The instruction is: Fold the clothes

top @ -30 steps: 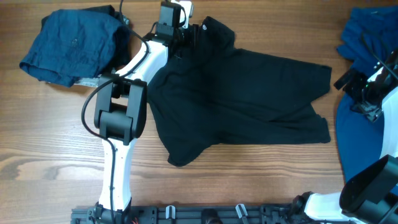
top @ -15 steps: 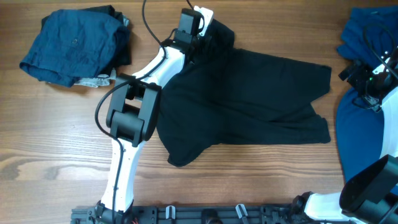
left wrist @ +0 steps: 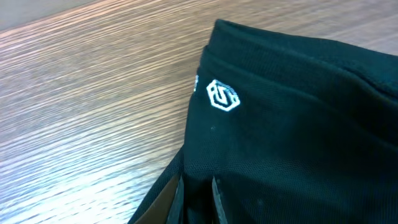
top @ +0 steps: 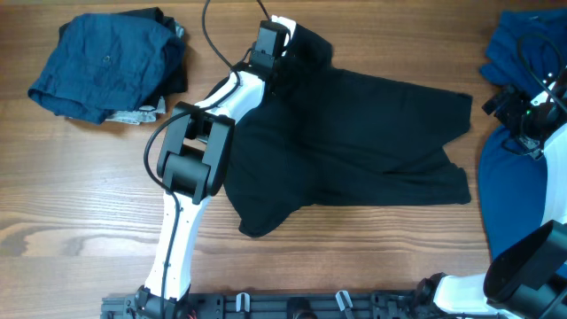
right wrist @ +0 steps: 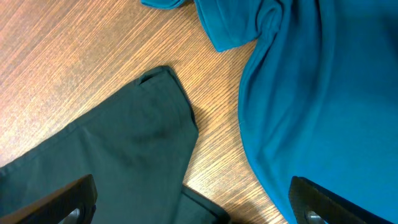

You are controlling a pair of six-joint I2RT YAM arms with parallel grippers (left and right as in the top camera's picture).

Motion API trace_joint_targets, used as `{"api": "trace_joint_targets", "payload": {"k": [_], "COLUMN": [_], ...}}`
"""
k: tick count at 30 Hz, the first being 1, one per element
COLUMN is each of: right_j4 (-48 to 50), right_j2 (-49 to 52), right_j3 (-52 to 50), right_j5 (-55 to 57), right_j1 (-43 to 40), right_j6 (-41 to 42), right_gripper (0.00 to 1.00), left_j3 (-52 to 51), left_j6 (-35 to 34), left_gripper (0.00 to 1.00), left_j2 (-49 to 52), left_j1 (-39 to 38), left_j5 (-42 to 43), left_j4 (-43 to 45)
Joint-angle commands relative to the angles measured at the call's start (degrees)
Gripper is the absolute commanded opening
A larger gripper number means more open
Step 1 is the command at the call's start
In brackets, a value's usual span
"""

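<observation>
The black collared shirt lies spread across the middle of the table, collar at the top left. My left gripper is at the collar, shut on a fold of the black fabric; a small white logo shows just ahead of the fingers. My right gripper is open and empty, hovering above the shirt's right sleeve and the edge of a royal blue garment. A dark blue garment lies bunched at the top left.
The royal blue garment covers the table's right side, with more blue cloth at the top right corner. Bare wood table shows at the left and front. A rail runs along the front edge.
My left gripper has moved down onto the collar. The right gripper shifted slightly up and right, then stayed still.
</observation>
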Motion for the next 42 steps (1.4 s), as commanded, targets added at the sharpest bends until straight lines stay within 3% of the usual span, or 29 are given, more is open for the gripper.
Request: {"api": "trace_joint_targets", "payload": {"k": [1, 5, 10, 13, 17, 18, 29, 38, 42], "right_j4": [0.26, 0.26, 0.26, 0.26, 0.26, 0.26, 0.26, 0.28, 0.28], "right_j2": [-0.68, -0.68, -0.68, -0.68, -0.68, -0.68, -0.68, -0.68, -0.68], "right_j3": [0.42, 0.42, 0.42, 0.42, 0.42, 0.42, 0.42, 0.42, 0.42], "right_j5": [-0.5, -0.5, -0.5, -0.5, -0.5, -0.5, -0.5, -0.5, -0.5], "right_j1": [0.04, 0.04, 0.04, 0.04, 0.04, 0.04, 0.04, 0.04, 0.04], "right_j6": [0.07, 0.04, 0.09, 0.07, 0.07, 0.09, 0.09, 0.09, 0.09], "right_gripper": [1.0, 1.0, 1.0, 1.0, 1.0, 1.0, 1.0, 1.0, 1.0], "left_j3": [-0.26, -0.26, -0.26, 0.9, 3.52, 3.85, 4.09, 4.02, 4.02], "left_j6": [-7.1, -14.16, -15.56, -15.06, -12.66, -12.48, -10.51, -7.54, -7.56], "left_gripper": [0.15, 0.15, 0.16, 0.26, 0.62, 0.63, 0.52, 0.52, 0.53], "left_j2": [1.49, 1.49, 1.49, 0.81, -2.45, -3.41, -4.76, -2.69, -1.46], "left_j1": [2.32, 6.45, 10.1, 10.69, 9.51, 9.03, 6.03, 2.91, 2.58], "left_j5": [-6.84, -6.84, -5.2, -0.66, 5.01, 7.54, 16.35, 15.85, 8.87], "left_j4": [0.24, 0.24, 0.76, 0.46, -3.23, -4.31, -7.21, -9.64, -9.53]}}
